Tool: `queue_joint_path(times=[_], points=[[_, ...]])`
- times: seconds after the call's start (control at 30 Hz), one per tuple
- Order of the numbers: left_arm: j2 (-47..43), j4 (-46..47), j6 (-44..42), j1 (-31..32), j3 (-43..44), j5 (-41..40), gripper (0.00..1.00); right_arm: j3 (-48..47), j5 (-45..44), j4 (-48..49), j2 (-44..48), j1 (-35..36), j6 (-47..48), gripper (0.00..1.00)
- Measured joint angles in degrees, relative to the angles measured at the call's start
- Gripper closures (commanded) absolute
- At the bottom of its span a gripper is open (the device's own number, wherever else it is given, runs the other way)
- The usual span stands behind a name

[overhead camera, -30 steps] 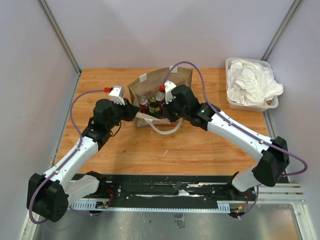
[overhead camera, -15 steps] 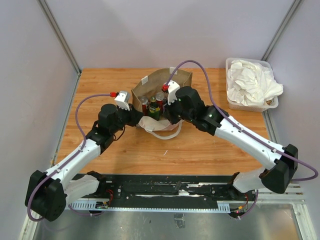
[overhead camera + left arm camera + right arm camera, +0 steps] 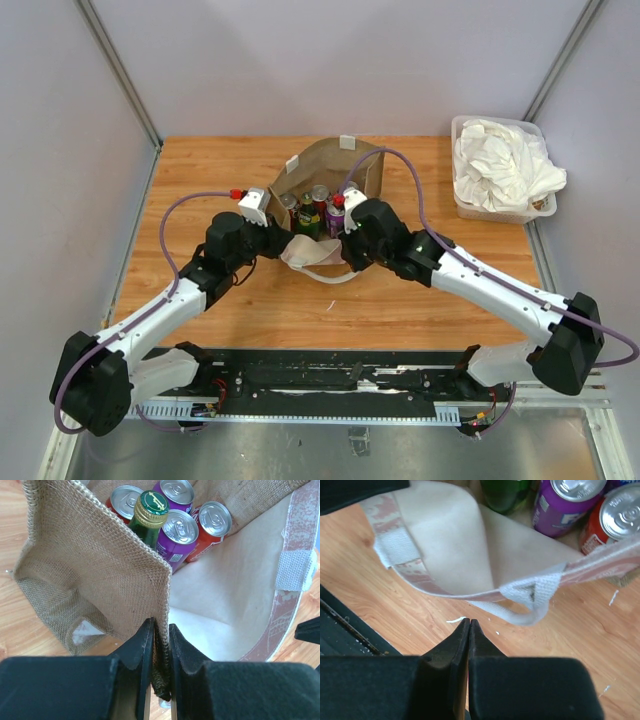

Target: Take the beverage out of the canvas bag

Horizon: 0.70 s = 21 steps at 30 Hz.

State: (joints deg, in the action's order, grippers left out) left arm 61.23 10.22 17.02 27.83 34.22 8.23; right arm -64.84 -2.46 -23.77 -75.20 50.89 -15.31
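Nearest the arm bases, the right tool [image 3: 469, 622] is seen with its fingers pressed together on nothing. It is poised over the bare wooden worktop [image 3: 580, 645], just short of the white woven handle loop [image 3: 532, 602]. The left tool [image 3: 160, 632] is clamped on the coarse side edge of the tan-brown boxy canvas bag [image 3: 95, 575], by which the mouth is held open at mid-worktop.

Deeper in, a gold-capped green glass bottle [image 3: 152, 502], a purple aluminium can [image 3: 179, 527] and a red aluminium can [image 3: 214, 516] are packed touching one another, with more cans behind. Nothing has been taken out yet.

Several failures can be foreseen. The loop could be snagged if the right tool is driven straight in. No drink can be gripped until its fingers are parted. Neighbours could be toppled because the drinks are crowded. The bag could be dragged or collapsed if the weave slips from the left tool.
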Motion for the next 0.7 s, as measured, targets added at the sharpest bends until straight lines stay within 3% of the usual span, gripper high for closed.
queue_joint_path(times=[0.4,0.7], points=[[0.0,-0.04,0.44,0.22,-0.09,-0.46,0.98,0.61,-5.73,-5.35,-1.33,0.15,-3.98,0.99],[1.11,-0.07,1.11,0.42,0.7,-0.37,0.98,-18.58,-6.99,-8.24,-5.55,2.01,1.25,0.99]])
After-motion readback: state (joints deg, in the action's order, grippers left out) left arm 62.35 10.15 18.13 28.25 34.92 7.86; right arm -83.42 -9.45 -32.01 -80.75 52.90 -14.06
